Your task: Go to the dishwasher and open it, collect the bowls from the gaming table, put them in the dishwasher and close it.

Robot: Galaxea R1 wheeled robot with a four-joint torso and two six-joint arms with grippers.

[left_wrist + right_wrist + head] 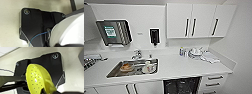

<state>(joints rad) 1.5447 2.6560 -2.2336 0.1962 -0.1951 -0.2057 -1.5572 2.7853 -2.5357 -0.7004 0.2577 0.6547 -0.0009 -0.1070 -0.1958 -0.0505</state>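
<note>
The dishwasher (182,85) stands open under the white counter, right of the sink, and its dark interior with racks faces me. In the right wrist view a yellow-green bowl (36,78) with small dots on its inside looms large in front of the dark wrist plate. My right gripper (43,91) is shut on its rim. The left wrist view holds the dark plate, a thin blue wire and a white bowl over a pale floor. The gaming table is out of view.
A steel sink (114,73) left of the dishwasher holds an orange-filled bowl (125,67) and white dishes. More white dishes (195,52) sit at the counter's back right. White drawers (215,81) flank the dishwasher on the right, close to a wall.
</note>
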